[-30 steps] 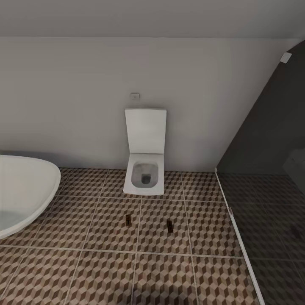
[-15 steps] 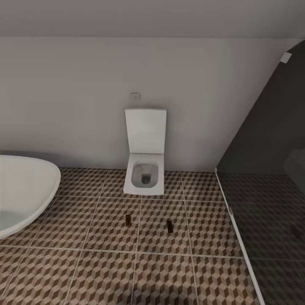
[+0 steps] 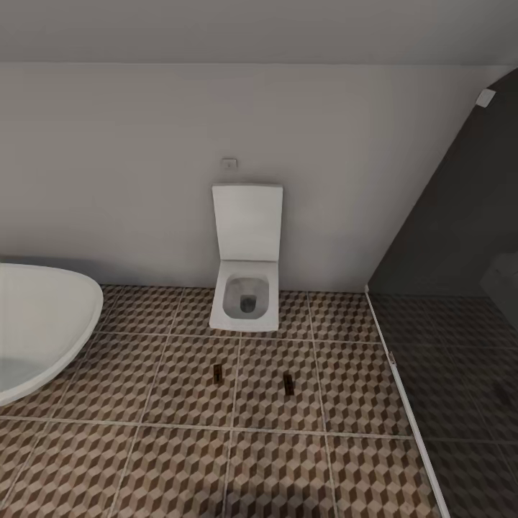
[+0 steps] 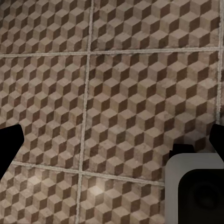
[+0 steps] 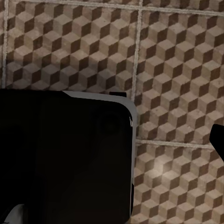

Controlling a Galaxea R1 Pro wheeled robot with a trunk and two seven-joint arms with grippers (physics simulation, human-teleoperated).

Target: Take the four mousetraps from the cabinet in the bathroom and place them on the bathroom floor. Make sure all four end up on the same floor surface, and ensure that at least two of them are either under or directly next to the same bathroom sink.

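Observation:
Two mousetraps lie flat on the bathroom floor [image 3: 180,460] in front of the toilet: one [image 3: 216,371] on the left and one [image 3: 288,383] on the right, about a tile apart. They look small and dark brown from here. The cabinet is out of view. My left gripper [image 4: 112,144] hangs open over bare patterned tiles [image 4: 130,93], its black fingertips [image 4: 9,145] at the frame's two edges with nothing between them. My right gripper [image 5: 140,140] also stands open over the tiles [image 5: 177,60]; one fingertip [image 5: 218,138] shows, the other merges with a dark body.
A white wall-hung toilet [image 3: 246,291] with its lid up stands against the back wall. A white oval tub [image 3: 36,327] fills the left side. A dark glass shower partition [image 3: 460,302] closes off the right. A black robot part [image 5: 65,158] blocks much of the right wrist view.

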